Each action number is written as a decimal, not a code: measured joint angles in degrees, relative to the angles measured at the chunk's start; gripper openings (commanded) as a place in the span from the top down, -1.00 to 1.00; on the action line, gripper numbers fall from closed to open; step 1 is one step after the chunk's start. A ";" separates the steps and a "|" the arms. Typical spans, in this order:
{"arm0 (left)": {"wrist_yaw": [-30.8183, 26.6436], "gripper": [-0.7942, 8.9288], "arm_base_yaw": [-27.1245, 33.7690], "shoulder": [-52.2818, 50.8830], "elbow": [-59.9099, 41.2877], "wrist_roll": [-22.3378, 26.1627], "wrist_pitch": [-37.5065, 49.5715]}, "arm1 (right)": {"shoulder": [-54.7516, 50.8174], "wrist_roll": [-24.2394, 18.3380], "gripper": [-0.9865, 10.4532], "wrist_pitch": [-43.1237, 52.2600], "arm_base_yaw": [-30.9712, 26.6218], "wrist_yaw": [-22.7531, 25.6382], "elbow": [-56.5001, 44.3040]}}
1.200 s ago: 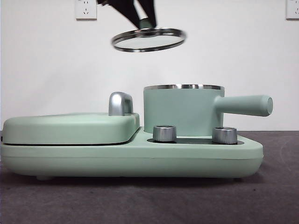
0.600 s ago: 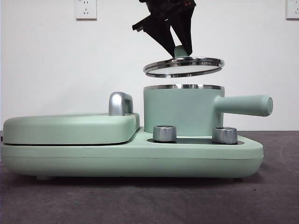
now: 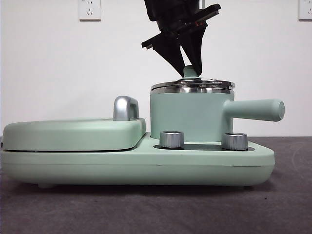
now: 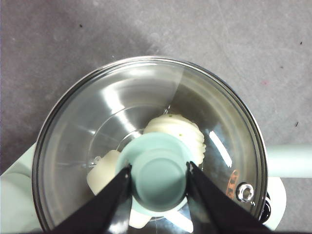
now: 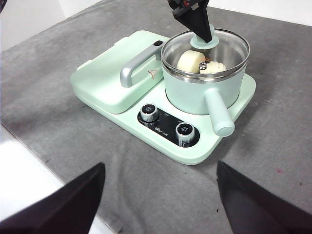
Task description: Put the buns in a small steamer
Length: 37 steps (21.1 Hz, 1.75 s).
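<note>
Grey felt-like table cover (image 3: 156,209): nearest, bare in front. Mint-green cooker base (image 3: 146,163): two steel control dials (image 3: 171,139) on its front panel; flat mint-green hinged griddle lid (image 3: 73,134) with steel handle to one side. Small mint-green cylindrical steamer pot (image 3: 187,114), steel rim, long side handle: stands on the base behind the dials. Round glass lid with steel band (image 3: 192,86): sits on the pot rim. Two cream-white buns inside under the glass: smooth block bun (image 5: 190,61); ridged shell-shaped bun (image 4: 178,131) touching it. Left gripper (image 4: 158,178): directly above the pot, jaws clamped on the lid's green knob (image 4: 158,175). Right gripper (image 5: 158,195): jaws wide apart, well back from the cooker, holding nothing. White wall (image 3: 48,63): farthest.
</note>
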 measured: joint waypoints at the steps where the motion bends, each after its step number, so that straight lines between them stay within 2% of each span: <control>1: 0.00 0.73 0.00 0.00 0.00 0.00 0.02 | 0.00 0.00 0.20 0.00 0.00 0.00 0.00; 9: 0.00 0.76 -0.07 0.39 0.17 0.04 -0.52 | 0.00 0.00 0.20 0.02 0.00 0.00 0.00; 16: -0.37 0.79 -0.11 0.85 0.42 3.76 0.46 | 0.00 0.00 0.20 0.02 0.00 0.02 0.00; 22: -0.35 0.77 -0.11 0.85 0.42 4.26 1.09 | 0.00 0.72 0.20 0.02 0.00 0.02 0.00; 23: -0.35 0.74 -0.11 0.85 0.42 4.15 1.09 | 0.00 0.83 0.20 0.02 0.00 0.02 0.00; 24: -0.35 0.60 -0.11 0.85 0.42 3.91 1.07 | 0.00 0.85 0.20 0.02 0.00 0.02 0.00; 26: -0.33 0.16 -0.11 0.94 0.42 3.19 1.05 | 0.00 0.85 0.20 0.02 0.00 0.00 0.00; 27: -0.35 0.00 -0.09 1.07 0.42 2.97 1.64 | 0.00 0.85 0.20 0.02 0.00 0.02 0.00; 28: -0.35 -0.08 -0.09 1.11 0.42 2.80 1.77 | 0.00 0.85 0.20 0.02 0.00 0.02 0.00; 33: -0.24 -0.06 1.60 -1.07 0.02 0.00 -3.43 | 0.00 0.85 0.20 0.04 0.00 0.02 0.00; 37: 0.39 -0.06 4.46 -11.98 -1.57 -4.87 -3.76 | 0.00 0.85 0.20 0.07 0.00 0.02 0.00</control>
